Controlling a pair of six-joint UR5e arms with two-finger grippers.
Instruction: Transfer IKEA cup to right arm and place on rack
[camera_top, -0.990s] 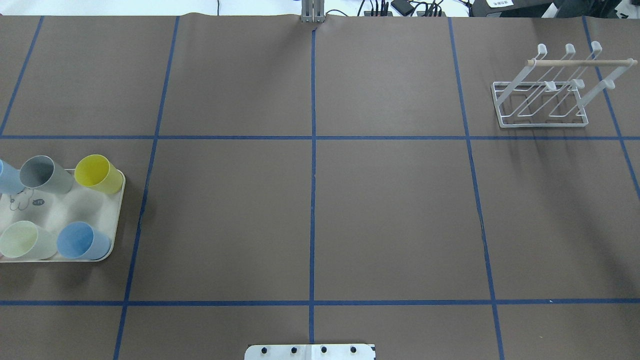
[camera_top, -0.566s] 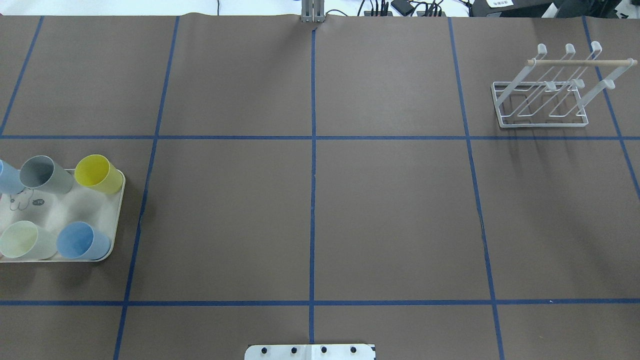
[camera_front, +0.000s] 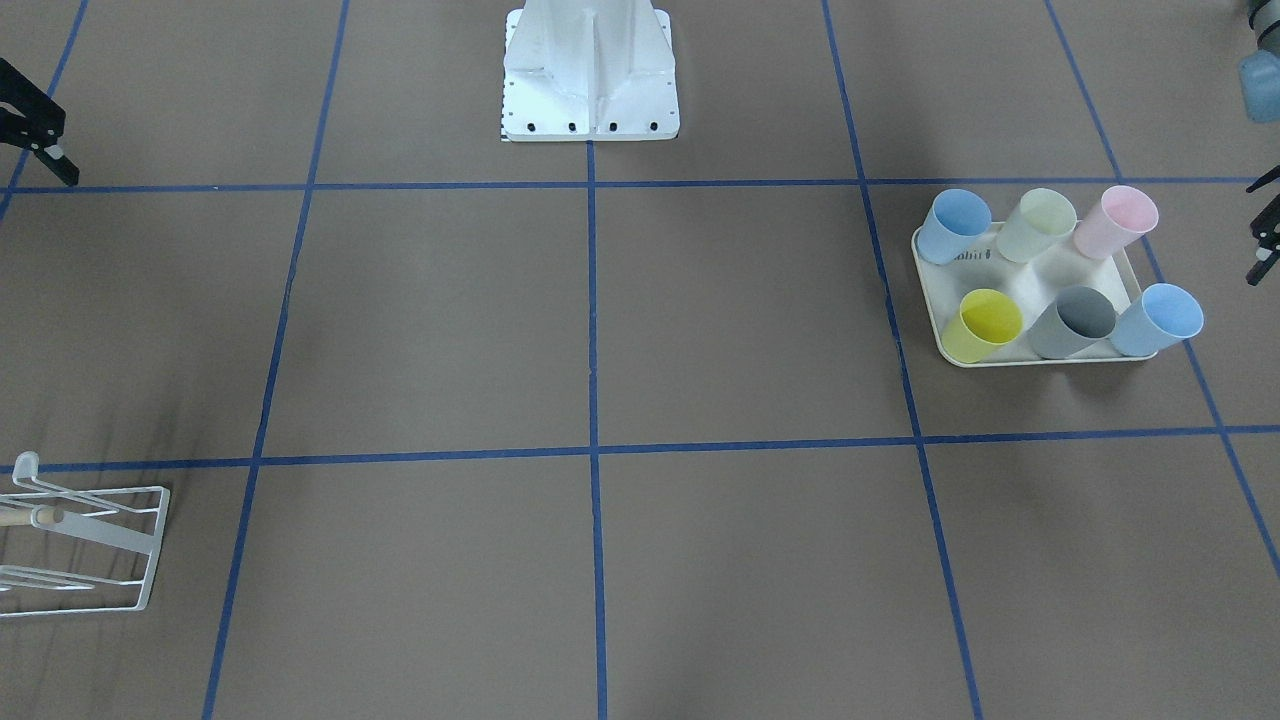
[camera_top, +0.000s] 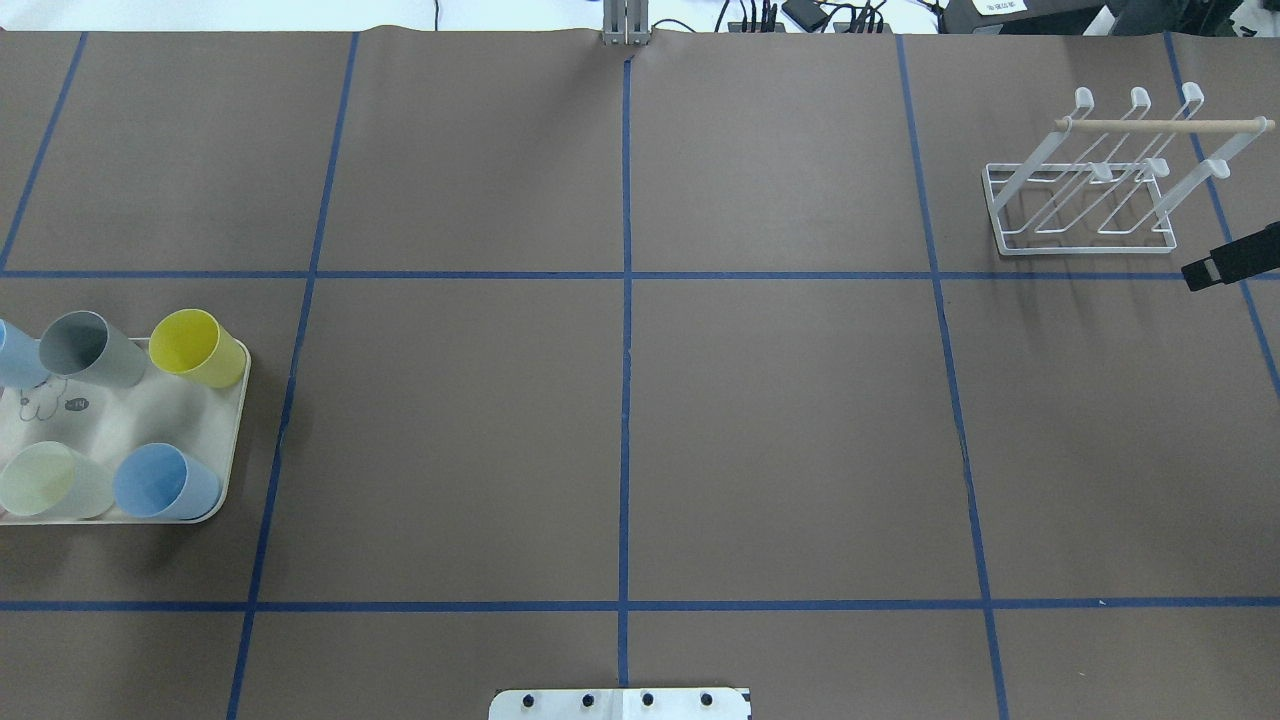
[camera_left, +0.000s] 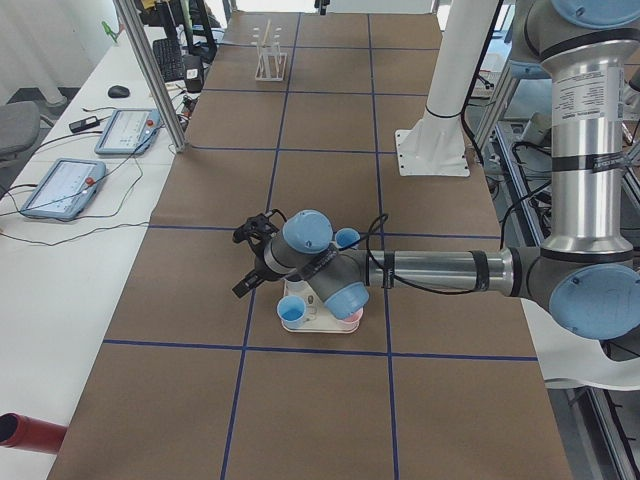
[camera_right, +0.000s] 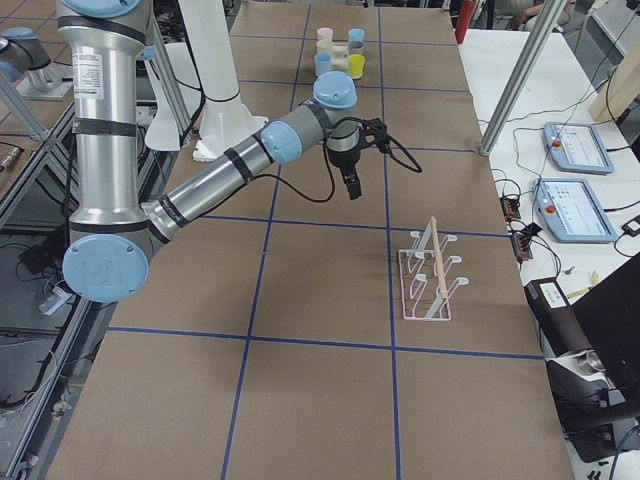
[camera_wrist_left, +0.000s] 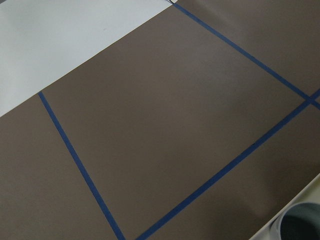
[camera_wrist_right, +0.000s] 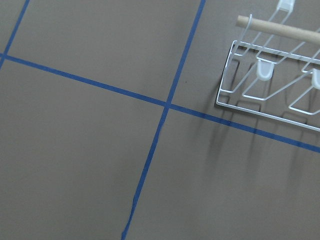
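Black two-finger grippers clipped at frame edges, tiny elsewhere.
I cannot tell the finger spread of the left gripper (camera_left: 250, 262) or the right gripper (camera_right: 351, 187).

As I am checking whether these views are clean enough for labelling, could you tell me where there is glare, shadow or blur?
Overhead exterior: even light, no glare; the rack throws only faint, soft shadows toward the robot. Right wrist-mounted: sharp, with several overlapping rack shadows. Left wrist-mounted: the grey cup in the bottom corner is cut off and blurred.
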